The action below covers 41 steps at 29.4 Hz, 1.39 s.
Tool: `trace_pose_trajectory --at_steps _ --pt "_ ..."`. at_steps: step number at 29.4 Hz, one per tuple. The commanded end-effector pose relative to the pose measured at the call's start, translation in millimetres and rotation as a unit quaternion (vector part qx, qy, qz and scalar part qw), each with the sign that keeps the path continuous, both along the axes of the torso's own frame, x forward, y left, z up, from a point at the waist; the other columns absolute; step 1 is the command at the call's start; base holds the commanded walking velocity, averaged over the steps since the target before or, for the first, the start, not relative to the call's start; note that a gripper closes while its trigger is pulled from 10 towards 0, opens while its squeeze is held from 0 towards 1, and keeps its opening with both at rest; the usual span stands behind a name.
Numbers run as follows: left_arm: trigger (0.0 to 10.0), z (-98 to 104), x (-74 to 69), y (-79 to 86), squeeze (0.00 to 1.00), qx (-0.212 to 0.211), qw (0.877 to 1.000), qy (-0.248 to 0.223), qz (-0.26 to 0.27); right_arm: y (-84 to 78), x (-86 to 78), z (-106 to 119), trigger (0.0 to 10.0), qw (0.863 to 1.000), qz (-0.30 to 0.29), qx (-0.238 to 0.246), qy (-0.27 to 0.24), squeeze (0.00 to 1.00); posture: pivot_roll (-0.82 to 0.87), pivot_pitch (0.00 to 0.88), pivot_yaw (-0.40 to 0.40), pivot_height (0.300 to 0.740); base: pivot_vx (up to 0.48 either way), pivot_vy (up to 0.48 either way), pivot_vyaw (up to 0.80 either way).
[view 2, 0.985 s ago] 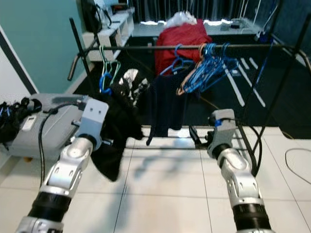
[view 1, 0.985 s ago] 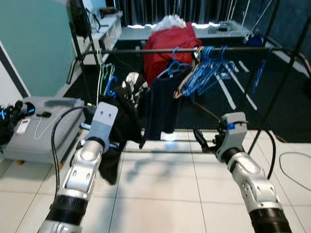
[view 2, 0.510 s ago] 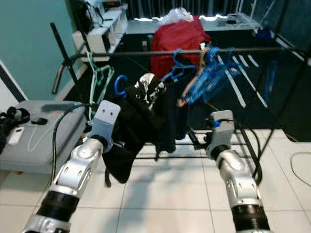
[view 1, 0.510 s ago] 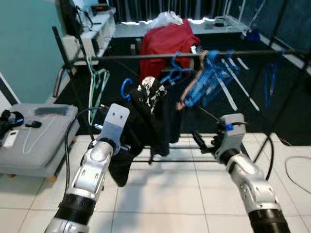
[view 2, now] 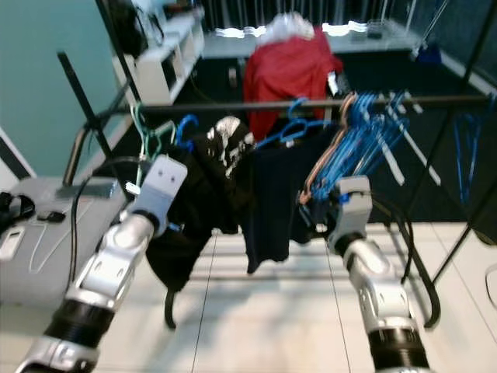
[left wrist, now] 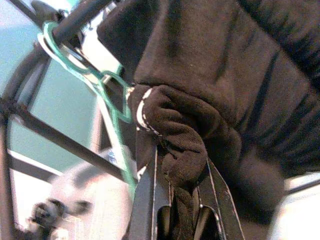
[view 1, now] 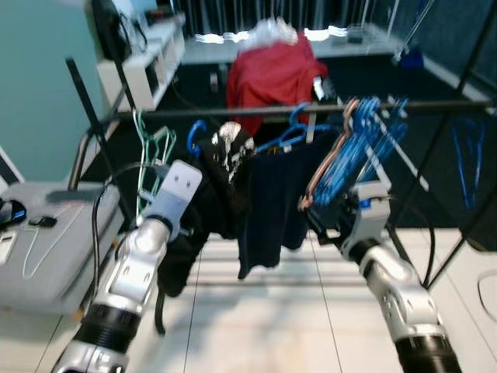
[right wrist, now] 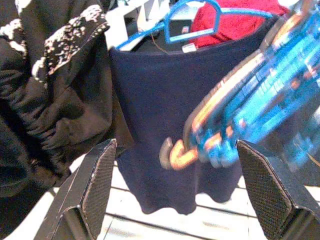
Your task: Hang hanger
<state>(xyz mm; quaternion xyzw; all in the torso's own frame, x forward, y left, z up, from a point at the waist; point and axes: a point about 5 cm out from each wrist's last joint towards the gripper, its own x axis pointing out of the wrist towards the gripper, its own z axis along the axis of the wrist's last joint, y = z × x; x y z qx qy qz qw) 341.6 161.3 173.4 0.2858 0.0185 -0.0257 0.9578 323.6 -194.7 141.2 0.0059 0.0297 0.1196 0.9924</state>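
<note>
A black garment with a white print (view 1: 225,159) hangs on a blue hanger, whose hook (view 1: 197,133) sits just under the dark rack rail (view 1: 233,113). I cannot tell whether the hook touches the rail. My left gripper (left wrist: 181,167) is shut on a bunch of the black fabric, below and left of the hook; in the eye views the garment hides its fingers. My right gripper (view 1: 320,226) hovers open and empty, low in front of the navy garment (right wrist: 170,95) and beside the bundle of blue hangers (view 1: 357,148).
Green hangers (view 1: 151,144) hang on the rail left of the blue hook. A red garment (view 1: 272,74) lies behind the rack. A grey padded seat rests on the floor at left. The rack's slanted leg (view 1: 97,124) and lower bars (view 2: 423,295) stand close.
The camera has come closer to the rack. My left arm has moved the black garment at about the same height, and its blue hook is still below the rail. My right gripper is nearer the blue hangers.
</note>
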Motion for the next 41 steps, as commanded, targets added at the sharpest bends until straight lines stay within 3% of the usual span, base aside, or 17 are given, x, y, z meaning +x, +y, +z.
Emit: trace_pose_trajectory --at_steps 1,8,10,15,19,21,22,23,24,26,31,32,33,35,36,38,41 --pt "10.0 0 -2.5 13.3 0.00 0.053 0.998 0.016 0.009 6.6 -0.2 -5 10.0 1.000 0.010 0.005 0.011 0.00 -0.05 0.010 0.046 0.735 0.000 0.000 0.00" --pt "10.0 -14 -11.7 39.0 0.00 0.108 0.991 0.076 0.038 7.0 -0.2 -5 10.0 1.000 0.011 0.005 0.012 0.00 -0.05 0.010 0.046 0.735 0.000 0.000 0.00" --pt "10.0 -17 -18.6 60.4 0.00 0.150 0.981 0.103 0.071 7.1 -0.4 -5 10.0 1.000 0.012 0.006 0.013 0.00 -0.05 0.009 0.045 0.735 0.000 0.000 0.00" --pt "10.0 -12 -21.6 78.5 0.00 0.199 0.969 0.105 0.105 7.1 0.1 -5 10.0 1.000 0.014 0.005 0.014 0.00 -0.05 0.016 0.039 0.735 0.000 0.000 0.00" --pt "10.0 -9 -21.1 80.5 0.00 0.206 0.967 0.097 0.112 7.2 0.3 -5 10.0 1.000 0.014 0.006 0.014 0.00 -0.05 0.016 0.039 0.735 0.000 0.000 0.00" --pt "10.0 1 -17.4 74.9 0.00 0.191 0.973 0.062 0.114 7.3 1.0 -4 10.0 1.000 0.013 0.007 0.013 0.00 -0.05 0.018 0.043 0.735 0.000 0.000 0.00" --pt "10.0 6 -15.5 67.2 0.00 0.161 0.980 0.044 0.107 7.2 1.3 -4 10.0 1.000 0.012 0.007 0.012 0.00 -0.05 0.019 0.043 0.735 0.000 0.000 0.00" --pt "10.0 7 -13.2 54.3 0.00 0.100 0.991 0.032 0.087 7.1 1.7 -4 10.0 1.000 0.012 0.008 0.012 0.00 -0.05 0.020 0.045 0.735 0.000 0.000 0.00" --pt "10.0 7 -13.2 54.3 0.00 0.100 0.991 0.032 0.087 7.1 1.7 -4 10.0 1.000 0.012 0.008 0.012 0.00 -0.05 0.020 0.045 0.735 0.000 0.000 0.00" --pt "10.0 3 -11.5 32.5 0.00 -0.008 0.998 0.039 0.049 7.0 2.0 -3 10.0 1.000 0.010 0.009 0.012 0.00 -0.05 0.019 0.045 0.735 0.000 0.000 0.00" --pt "10.0 -7 -10.4 17.4 0.00 -0.033 0.997 0.061 0.029 7.7 2.4 -3 10.0 1.000 0.009 0.010 0.011 0.00 -0.05 0.020 0.048 0.735 0.000 0.000 0.00" --pt "10.0 -20 -7.1 -2.9 0.00 -0.039 0.996 0.083 0.007 8.3 2.7 -2 10.0 1.000 0.008 0.012 0.010 0.00 -0.05 0.023 0.049 0.735 0.000 0.000 0.00" --pt "10.0 -20 -7.1 -2.9 0.00 -0.039 0.996 0.083 0.007 8.3 2.7 -2 10.0 1.000 0.008 0.012 0.010 0.00 -0.05 0.023 0.049 0.735 0.000 0.000 0.00" --pt "10.0 -27 1.4 -24.3 0.00 -0.056 0.994 0.093 -0.007 8.9 3.5 -2 10.0 1.000 0.006 0.014 0.009 0.00 -0.07 0.025 0.053 0.735 0.000 0.000 0.00" --pt "10.0 -27 1.4 -24.3 0.00 -0.056 0.994 0.093 -0.007 8.9 3.5 -2 10.0 1.000 0.006 0.014 0.009 0.00 -0.07 0.025 0.053 0.735 0.000 0.000 0.00" --pt "10.0 -29 10.3 -38.9 0.00 -0.096 0.991 0.097 -0.004 10.0 3.9 -1 10.0 1.000 0.005 0.015 0.008 0.00 -0.08 0.027 0.056 0.735 0.000 0.000 0.00" --pt "10.0 -30 14.2 -45.6 0.00 -0.124 0.987 0.101 -0.004 10.7 4.0 -1 10.0 1.000 0.005 0.015 0.007 0.00 -0.09 0.029 0.062 0.735 0.000 0.000 0.00"
